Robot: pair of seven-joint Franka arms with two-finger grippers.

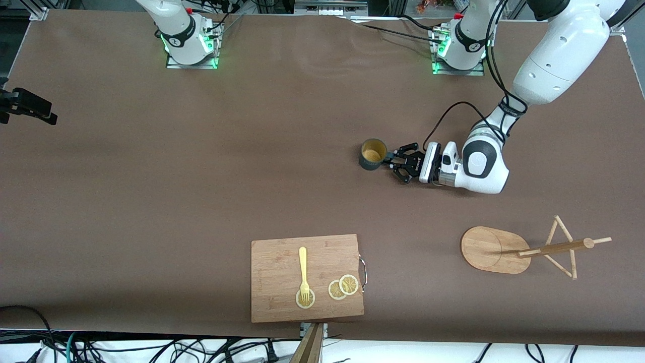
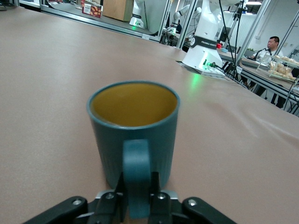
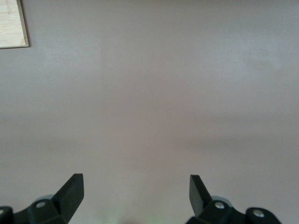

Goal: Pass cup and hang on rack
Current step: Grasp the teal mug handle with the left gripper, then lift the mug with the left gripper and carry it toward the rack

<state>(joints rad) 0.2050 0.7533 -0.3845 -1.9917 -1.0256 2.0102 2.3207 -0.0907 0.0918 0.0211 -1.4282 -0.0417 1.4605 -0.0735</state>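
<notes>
The dark teal cup stands upright on the brown table, its yellowish inside showing. My left gripper lies low beside it, at the side toward the left arm's end, shut on the cup's loop handle. In the left wrist view the cup fills the middle and the handle is pinched between the black fingers. The bamboo rack stands nearer the front camera, toward the left arm's end of the table. My right gripper is open over bare table, nothing between its fingers; the front view shows it at its far left edge.
A wooden cutting board with a yellow fork and several lemon slices lies at the table's front edge. My right gripper is high above the edge by the right arm's end. One board corner shows in the right wrist view.
</notes>
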